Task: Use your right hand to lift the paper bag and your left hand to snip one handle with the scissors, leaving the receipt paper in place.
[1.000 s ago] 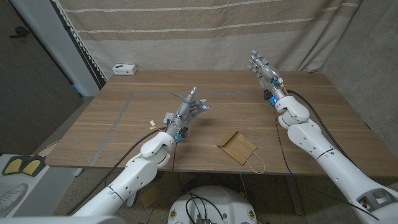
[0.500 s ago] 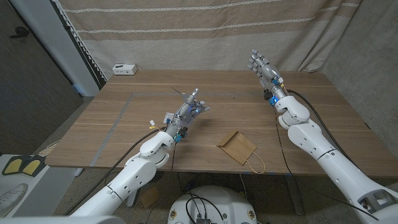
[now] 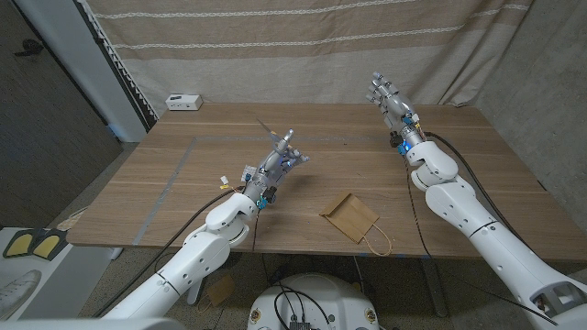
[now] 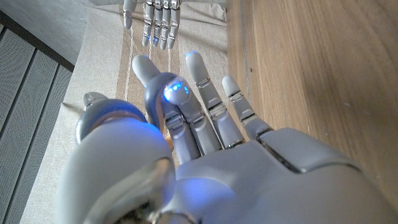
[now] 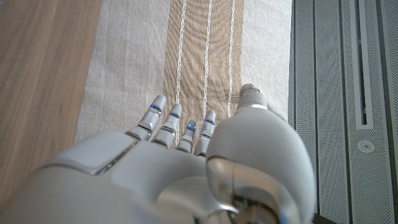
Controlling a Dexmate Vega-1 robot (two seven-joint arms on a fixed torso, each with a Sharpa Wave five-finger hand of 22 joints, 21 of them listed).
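Note:
The brown paper bag [image 3: 348, 215] lies flat near the table's front edge, right of the middle. Its cord handle [image 3: 377, 241] loops out over the edge. My left hand [image 3: 281, 158] hovers over the middle of the table, left of and beyond the bag. It holds the scissors [image 3: 269, 131], whose thin blades stick out up and to the left. From the left wrist camera, the fingers [image 4: 205, 106] of that hand reach out nearly straight. My right hand [image 3: 389, 99] is raised over the far right of the table, well beyond the bag, fingers straight and apart, holding nothing.
A small white box [image 3: 183, 101] sits at the table's back left corner. Thin tape lines [image 3: 188, 151] mark the left part of the wooden top. A striped curtain [image 3: 303, 46] hangs behind the table.
The left hand has turned a little and the scissor blades have swung upward. The right hand and the bag have not moved.

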